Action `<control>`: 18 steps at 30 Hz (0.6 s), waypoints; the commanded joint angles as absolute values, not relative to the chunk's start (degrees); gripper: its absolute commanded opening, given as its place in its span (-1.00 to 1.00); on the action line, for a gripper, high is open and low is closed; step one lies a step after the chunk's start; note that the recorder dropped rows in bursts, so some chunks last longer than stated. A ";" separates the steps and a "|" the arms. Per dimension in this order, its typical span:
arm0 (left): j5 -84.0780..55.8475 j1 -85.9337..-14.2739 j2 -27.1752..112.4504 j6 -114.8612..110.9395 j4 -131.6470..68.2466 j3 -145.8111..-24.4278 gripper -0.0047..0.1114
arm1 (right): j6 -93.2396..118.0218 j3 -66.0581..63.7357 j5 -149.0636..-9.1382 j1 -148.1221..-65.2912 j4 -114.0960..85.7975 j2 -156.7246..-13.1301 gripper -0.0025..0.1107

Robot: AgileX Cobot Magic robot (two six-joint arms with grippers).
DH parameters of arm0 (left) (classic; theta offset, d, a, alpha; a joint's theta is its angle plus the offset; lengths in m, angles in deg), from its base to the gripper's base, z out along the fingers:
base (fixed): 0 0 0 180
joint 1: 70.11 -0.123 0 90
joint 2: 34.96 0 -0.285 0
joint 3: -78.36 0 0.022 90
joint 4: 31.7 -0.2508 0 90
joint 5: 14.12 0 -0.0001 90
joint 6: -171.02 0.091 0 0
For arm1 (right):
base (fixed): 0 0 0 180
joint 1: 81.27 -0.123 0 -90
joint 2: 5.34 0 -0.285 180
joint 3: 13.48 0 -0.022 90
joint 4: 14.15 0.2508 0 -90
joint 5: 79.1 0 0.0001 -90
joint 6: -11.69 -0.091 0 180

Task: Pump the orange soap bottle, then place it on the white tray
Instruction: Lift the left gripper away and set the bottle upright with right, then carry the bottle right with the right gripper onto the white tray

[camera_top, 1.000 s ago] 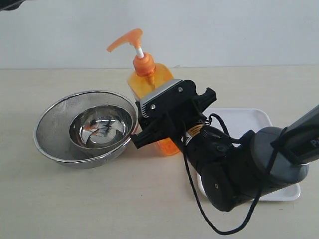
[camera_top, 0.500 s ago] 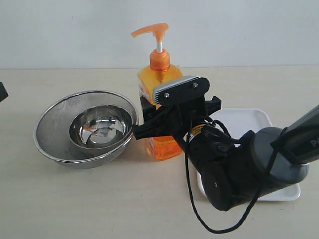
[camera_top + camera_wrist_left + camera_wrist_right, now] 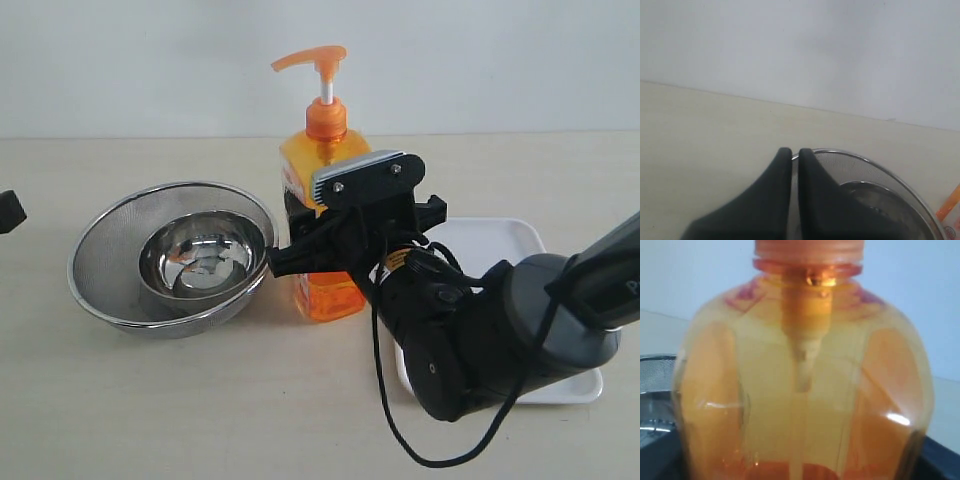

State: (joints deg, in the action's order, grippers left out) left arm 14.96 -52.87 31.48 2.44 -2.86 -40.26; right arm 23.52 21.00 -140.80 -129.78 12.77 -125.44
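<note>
The orange soap bottle (image 3: pixel 322 152) stands upright between the strainer and the white tray (image 3: pixel 500 240), its pump head pointing left. My right gripper (image 3: pixel 350 240) is shut on the bottle's body from the front. In the right wrist view the bottle (image 3: pixel 805 390) fills the frame, with dark fingers (image 3: pixel 940 460) at its sides. I cannot tell whether the base rests on the table. My left gripper (image 3: pixel 795 152) is shut and empty, beside the strainer's rim; only its tip (image 3: pixel 8 210) shows at the far left.
A steel mesh strainer (image 3: pixel 110 240) with a smaller steel bowl (image 3: pixel 205 260) inside sits left of the bottle, its rim (image 3: pixel 865 160) near my left gripper. My right arm covers part of the tray. A pale wall runs behind the table.
The bottle has swung from leaning left to upright and shifted slightly right in my right gripper. My left gripper's tip has moved down along the left edge.
</note>
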 commanded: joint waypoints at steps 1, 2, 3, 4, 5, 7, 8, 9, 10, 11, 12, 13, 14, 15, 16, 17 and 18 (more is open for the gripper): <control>14.61 -52.89 31.00 1.75 -4.32 -39.89 -0.84 | 22.65 20.79 -139.84 -129.76 13.72 -124.94 -0.03; 14.29 -52.89 31.00 1.75 -4.32 -39.89 -0.84 | 22.37 20.79 -139.84 -129.76 13.70 -124.94 0.23; 14.29 -52.89 31.00 1.75 -4.32 -39.89 -0.84 | 22.24 20.79 -139.84 -129.76 13.70 -124.94 0.46; 14.29 -52.89 31.00 1.75 -4.32 -39.89 -0.84 | 22.24 20.79 -140.18 -129.76 13.70 -124.94 0.61; 14.29 -52.89 31.00 1.75 -4.32 -39.89 -0.84 | 22.24 20.79 -140.18 -129.76 13.85 -124.94 0.73; 14.29 -52.89 31.00 1.75 -4.32 -39.89 -0.84 | 22.02 20.79 -139.98 -129.76 14.50 -124.94 0.78; 14.29 -52.89 31.00 1.75 -4.32 -39.89 -0.84 | 21.05 20.79 -139.98 -129.76 14.81 -125.17 0.78; 14.29 -52.89 31.00 1.75 -4.32 -39.89 -0.84 | 20.38 20.79 -140.08 -129.76 14.81 -125.30 0.78; 14.29 -52.89 31.00 1.75 -4.32 -39.89 -0.84 | 19.41 20.79 -140.50 -129.76 14.70 -125.57 0.78; 14.29 -52.89 31.00 1.75 -4.32 -39.89 -0.84 | 18.72 20.79 -140.79 -129.76 14.20 -125.80 0.78; 14.29 -52.89 31.00 1.75 -4.32 -39.89 -0.84 | 18.31 20.68 -141.14 -129.76 13.94 -126.34 0.78; 14.29 -52.89 31.00 1.75 -4.32 -39.89 -0.84 | 18.43 19.98 -141.53 -129.76 13.81 -127.09 0.78; 14.06 -52.89 31.00 1.75 -4.32 -39.89 -0.84 | 18.42 19.52 -141.54 -129.76 13.81 -127.82 0.78; 13.80 -52.89 31.00 1.75 -4.61 -39.89 -0.84 | 18.42 18.40 -141.64 -129.76 13.81 -129.14 0.78; 13.65 -52.89 31.00 1.75 -4.61 -39.89 -0.84 | 18.42 17.89 -141.52 -129.76 13.71 -129.76 0.78; 13.37 -52.89 31.00 1.99 -4.61 -39.89 -0.84 | 18.42 17.16 -141.19 -129.76 13.71 -130.43 0.78; 13.37 -52.89 31.00 2.36 -4.61 -39.89 -0.84 | 18.42 16.91 -140.83 -129.76 13.84 -130.41 0.78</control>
